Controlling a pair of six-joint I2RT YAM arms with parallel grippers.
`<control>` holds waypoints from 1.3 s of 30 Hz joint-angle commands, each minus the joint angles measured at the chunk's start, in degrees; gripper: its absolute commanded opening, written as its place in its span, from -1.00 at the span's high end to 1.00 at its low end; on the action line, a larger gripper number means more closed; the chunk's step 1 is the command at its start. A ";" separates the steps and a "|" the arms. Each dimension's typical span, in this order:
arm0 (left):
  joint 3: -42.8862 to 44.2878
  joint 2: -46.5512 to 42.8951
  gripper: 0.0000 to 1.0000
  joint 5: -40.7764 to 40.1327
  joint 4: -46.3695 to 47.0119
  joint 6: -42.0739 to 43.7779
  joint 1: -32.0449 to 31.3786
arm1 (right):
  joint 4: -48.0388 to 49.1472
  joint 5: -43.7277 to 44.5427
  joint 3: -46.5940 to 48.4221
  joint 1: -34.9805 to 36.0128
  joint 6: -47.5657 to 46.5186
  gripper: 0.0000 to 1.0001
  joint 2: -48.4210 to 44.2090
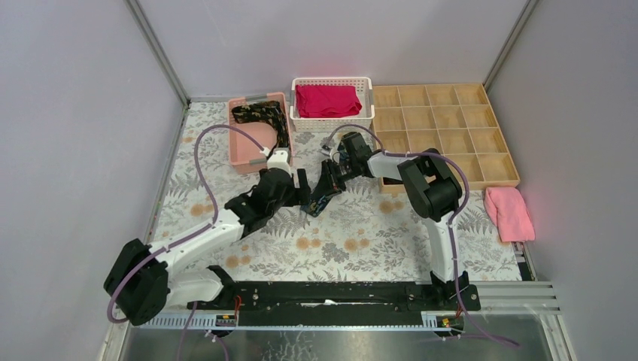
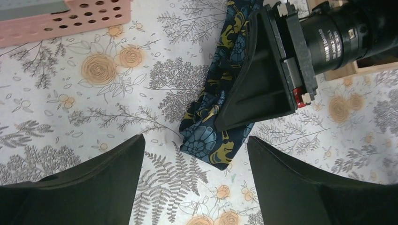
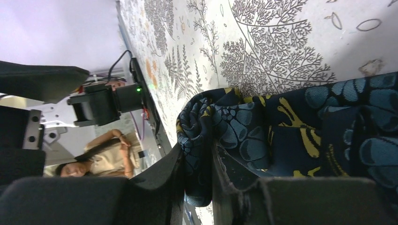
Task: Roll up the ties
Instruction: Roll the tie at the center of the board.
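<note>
Quick status from my chair: the right gripper [image 3: 195, 176] is clamped on the long dark navy fabric tie with blue and gold flowers [image 2: 206, 133], pinching a folded bunch of it mid-table on the leaf-print tablecloth [image 1: 361, 241]. The left gripper [image 2: 195, 143] is spread wide and holding nothing, so it's the free one and it's right there. The tie's loose angular end pokes out just ahead of it, long axis running diagonally away toward the right arm. I reckon the left goes straight forward onto that end to start the roll.
</note>
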 commanded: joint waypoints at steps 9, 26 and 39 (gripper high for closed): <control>5.49 16.99 -0.97 1.88 7.68 10.19 -3.02 | 3.18 -6.62 4.10 -2.07 5.19 0.80 3.95; 20.52 34.91 -0.98 -4.22 -5.86 19.80 -4.18 | 3.94 -8.27 5.18 -2.34 6.30 0.80 5.75; 23.45 41.99 -0.70 2.39 -7.13 21.70 -3.94 | 4.35 -7.28 4.41 -2.37 6.15 0.77 4.46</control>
